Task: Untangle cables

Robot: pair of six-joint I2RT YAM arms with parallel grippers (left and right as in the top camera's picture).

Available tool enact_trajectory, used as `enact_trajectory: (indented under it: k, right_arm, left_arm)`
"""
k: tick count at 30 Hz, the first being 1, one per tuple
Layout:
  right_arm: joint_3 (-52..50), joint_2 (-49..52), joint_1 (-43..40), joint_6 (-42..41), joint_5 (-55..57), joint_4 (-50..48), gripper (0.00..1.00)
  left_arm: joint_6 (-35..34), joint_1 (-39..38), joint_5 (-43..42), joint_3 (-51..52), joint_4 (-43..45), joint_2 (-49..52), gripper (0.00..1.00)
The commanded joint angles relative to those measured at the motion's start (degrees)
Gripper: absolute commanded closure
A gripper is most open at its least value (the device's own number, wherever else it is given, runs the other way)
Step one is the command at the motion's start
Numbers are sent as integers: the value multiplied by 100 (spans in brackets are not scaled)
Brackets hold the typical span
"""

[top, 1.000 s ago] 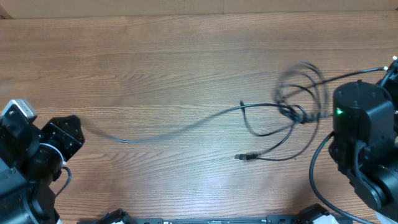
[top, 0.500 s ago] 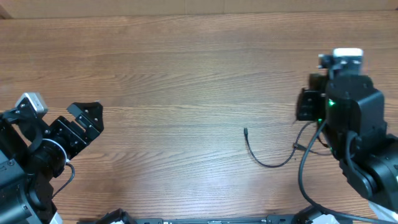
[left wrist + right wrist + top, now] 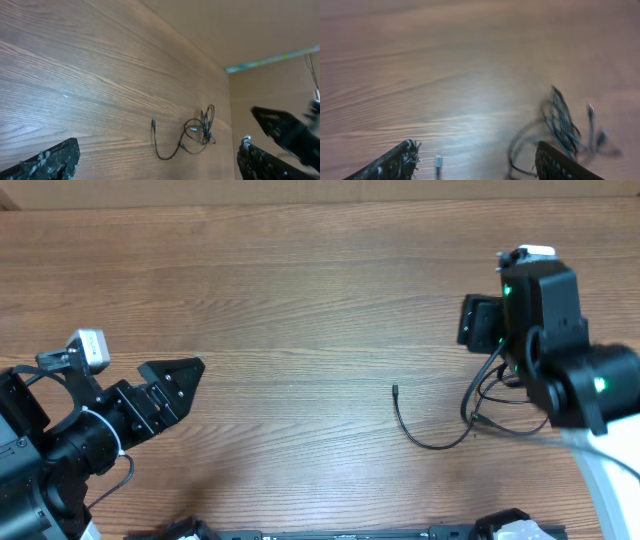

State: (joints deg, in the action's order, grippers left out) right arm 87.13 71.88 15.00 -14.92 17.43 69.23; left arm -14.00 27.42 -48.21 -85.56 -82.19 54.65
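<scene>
The cables (image 3: 432, 444), thin black cords with small plug ends, lie on the right part of the brown wooden tabletop (image 3: 300, 280), and neither arm holds them. The left gripper (image 3: 190, 385) stands wide apart and empty, well away on the left. The right gripper (image 3: 475, 150) is spread too, with nothing between its fingers, high above the knot (image 3: 200, 131).

This looks like a pause between grasps. The next move calls for each gripper to choose a different strand, perhaps the free tail (image 3: 398, 405) and one loop, and draw them apart.

Overhead, the black right arm (image 3: 560, 350) covers much of the knot, so only the curved tail reads clearly. The left wrist view shows the whole knot uncovered, loops crossing. The right wrist view is blurred.
</scene>
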Motion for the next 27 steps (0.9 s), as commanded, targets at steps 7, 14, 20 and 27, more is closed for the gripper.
enact_trajectory:
  k: [7,14,20,27]
  right_arm:
    - [-247,498,-1550,-748,-459,289,25]
    - [-1130,551,-2186,188,-667,92,25]
    - [-1897,730,-2341,828,-660,-372,22]
    - [-2317,1038,-2345,1547,-658,-1095,21]
  left_arm:
    - [374,31,-284,-79,-42,-35,0]
    - [372,31,-286,-79,-44,-35,0]
    - [374,31,-282,-79,-50,-35,0]
    - [376,31,-262,-79,-48,-33,0]
